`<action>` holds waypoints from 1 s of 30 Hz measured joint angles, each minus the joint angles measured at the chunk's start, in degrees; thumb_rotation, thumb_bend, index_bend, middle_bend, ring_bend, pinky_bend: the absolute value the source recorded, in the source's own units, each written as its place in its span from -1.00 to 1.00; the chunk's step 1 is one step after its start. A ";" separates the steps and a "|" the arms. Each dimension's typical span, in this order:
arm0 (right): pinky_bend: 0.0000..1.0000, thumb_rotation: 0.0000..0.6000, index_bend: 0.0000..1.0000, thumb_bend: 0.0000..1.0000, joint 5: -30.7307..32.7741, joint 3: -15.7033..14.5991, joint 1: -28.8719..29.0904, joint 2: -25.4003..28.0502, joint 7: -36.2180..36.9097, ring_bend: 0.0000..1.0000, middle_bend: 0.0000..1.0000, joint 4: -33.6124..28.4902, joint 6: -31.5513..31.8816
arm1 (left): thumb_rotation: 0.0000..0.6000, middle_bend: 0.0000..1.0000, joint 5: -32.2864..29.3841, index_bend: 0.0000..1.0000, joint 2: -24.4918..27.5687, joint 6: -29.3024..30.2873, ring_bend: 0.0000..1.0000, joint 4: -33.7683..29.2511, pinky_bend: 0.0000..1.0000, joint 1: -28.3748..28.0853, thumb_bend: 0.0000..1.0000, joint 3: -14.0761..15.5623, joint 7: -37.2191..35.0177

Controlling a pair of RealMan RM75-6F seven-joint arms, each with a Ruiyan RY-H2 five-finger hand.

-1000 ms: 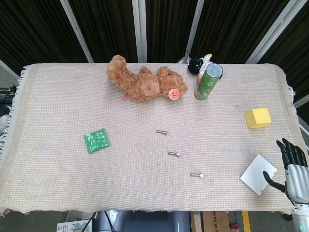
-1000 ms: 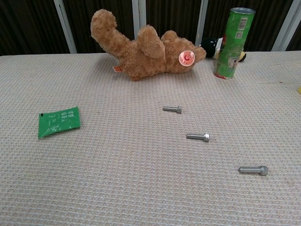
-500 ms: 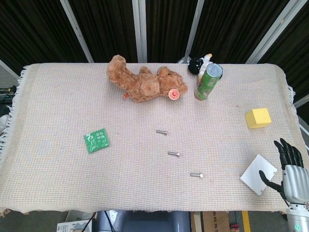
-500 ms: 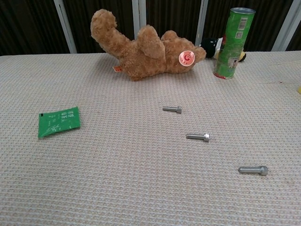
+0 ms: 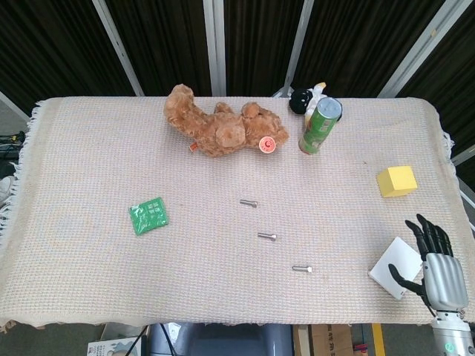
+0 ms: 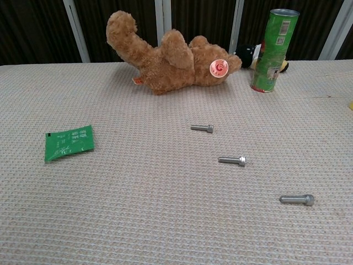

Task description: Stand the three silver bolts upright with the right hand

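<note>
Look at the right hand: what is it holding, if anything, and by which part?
Nothing. The right hand is open at the table's near right edge, over a white card; all three bolts lie untouched.

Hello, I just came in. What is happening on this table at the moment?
Nothing is being handled yet. Three silver bolts lie flat on the woven table cover: the far bolt, the middle bolt and the near bolt. The right hand is open at the table's right front corner, beside a white card, touching no bolt. The left hand is not in view. A teddy bear and a green can sit at the back.
</note>
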 measured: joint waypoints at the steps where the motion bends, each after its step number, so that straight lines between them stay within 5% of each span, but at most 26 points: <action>1: -0.92 1.00 -0.62 -0.47 -0.05 -0.04 0.24 -0.09 0.27 -1.00 -1.00 -0.20 -0.52 | 1.00 -0.96 -0.09 -0.88 0.02 -0.09 -1.00 -0.09 -0.81 -0.01 -0.85 0.01 0.16; 9: -0.92 1.00 -0.58 -0.47 5.85 2.96 6.13 -0.37 -1.88 -0.99 -1.00 -5.28 -9.64 | 1.00 -0.96 -0.96 -0.88 0.07 -0.67 -1.00 -0.87 -0.81 -0.14 -0.85 -0.05 1.14; 18: -0.88 1.00 -0.38 -0.47 27.55 10.90 17.88 -3.52 -21.38 -0.93 -1.00 -12.19 -16.01 | 1.00 -0.96 -3.02 -0.88 0.30 -1.85 -1.00 -0.66 -0.81 -0.42 -0.85 -0.62 0.25; 24: -0.88 1.00 -0.32 -0.47 44.20 17.09 29.93 -12.37 -37.91 -0.91 -1.00 -13.31 -13.75 | 1.00 -0.96 -4.41 -0.88 0.61 -3.84 -1.00 -0.39 -0.81 -1.09 -0.85 -0.90 -0.50; 30: -0.88 1.00 -0.31 -0.47 55.41 21.92 41.70 -25.39 -46.21 -0.89 -1.00 -7.22 -8.35 | 1.00 -0.96 -5.09 -0.88 0.79 -4.98 -1.00 0.31 -0.81 -1.64 -0.85 -1.16 -1.64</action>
